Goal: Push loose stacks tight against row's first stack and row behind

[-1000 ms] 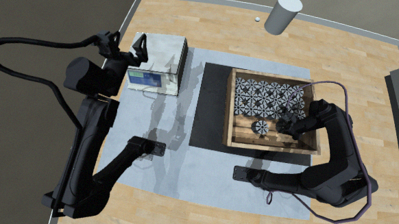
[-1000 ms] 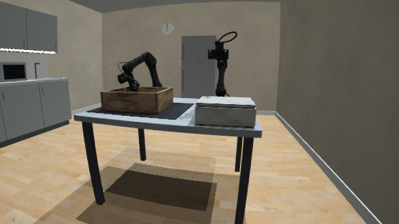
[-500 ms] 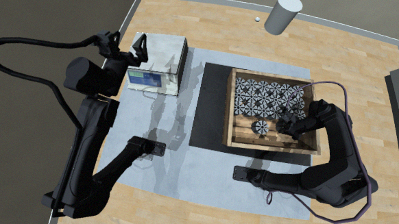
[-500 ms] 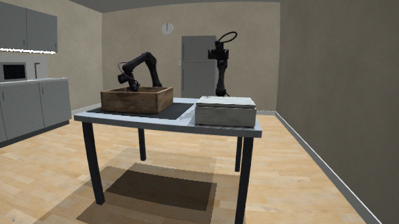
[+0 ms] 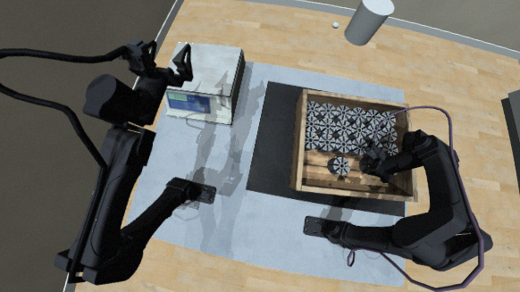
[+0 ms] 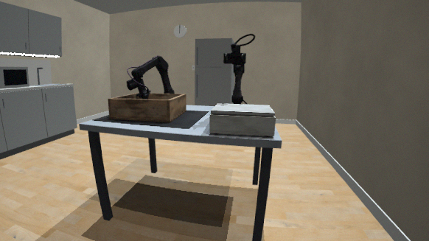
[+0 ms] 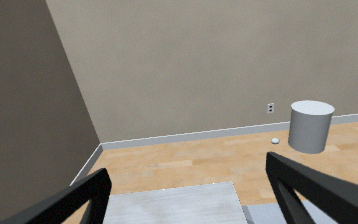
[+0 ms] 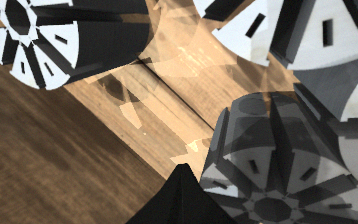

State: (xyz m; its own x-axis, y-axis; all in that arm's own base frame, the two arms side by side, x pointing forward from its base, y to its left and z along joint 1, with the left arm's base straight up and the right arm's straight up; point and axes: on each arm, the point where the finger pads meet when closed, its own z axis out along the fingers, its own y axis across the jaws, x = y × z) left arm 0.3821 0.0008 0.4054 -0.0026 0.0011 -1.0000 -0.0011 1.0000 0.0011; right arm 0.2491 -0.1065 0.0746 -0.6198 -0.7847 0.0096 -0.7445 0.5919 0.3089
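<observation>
The wooden crate [image 5: 300,146] [image 6: 138,110] holds several packed rows of slotted black-and-white stacks [image 5: 343,128]. In front of them, one loose stack [image 5: 341,166] [image 8: 45,45] stands upright with bare crate floor around it. A shaded stack [image 5: 367,163] [image 8: 272,180] stands to its right, close to the row behind; whether they touch is hard to tell. My right gripper [image 5: 374,171] [image 8: 183,171] is shut and empty, low in the crate beside the shaded stack. My left gripper [image 5: 171,46] [image 7: 184,168] is open and empty, raised near the white box.
The white box [image 5: 205,67] [image 6: 242,124] with a blue panel stands at the table's back left. The crate sits on a black mat [image 5: 272,146]. The crate's front wall [image 5: 353,194] and right wall are close to my right arm.
</observation>
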